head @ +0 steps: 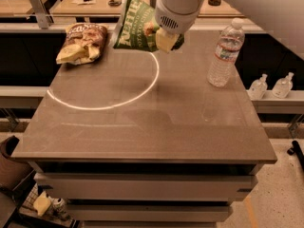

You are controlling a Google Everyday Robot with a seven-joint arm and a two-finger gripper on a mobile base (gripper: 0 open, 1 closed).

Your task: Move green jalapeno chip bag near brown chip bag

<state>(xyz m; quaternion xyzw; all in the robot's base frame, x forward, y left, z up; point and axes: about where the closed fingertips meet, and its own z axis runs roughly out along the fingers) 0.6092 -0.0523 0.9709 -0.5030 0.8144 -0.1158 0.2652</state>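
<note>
The green jalapeno chip bag (135,23) is held up off the table at the far middle, tilted, its white lettering facing me. My gripper (164,37) is shut on the bag's right side, under the white arm that comes in from the upper right. The brown chip bag (83,42) lies flat at the table's far left corner, with a pale chip picture on its lower half. The green bag hangs just to the right of the brown bag, a short gap between them.
A clear plastic water bottle (225,53) stands at the table's far right. A bright ring of light (102,101) lies on the grey tabletop (142,127). Two small bottles (270,85) sit on a shelf beyond the right edge. Counters with clutter lie behind.
</note>
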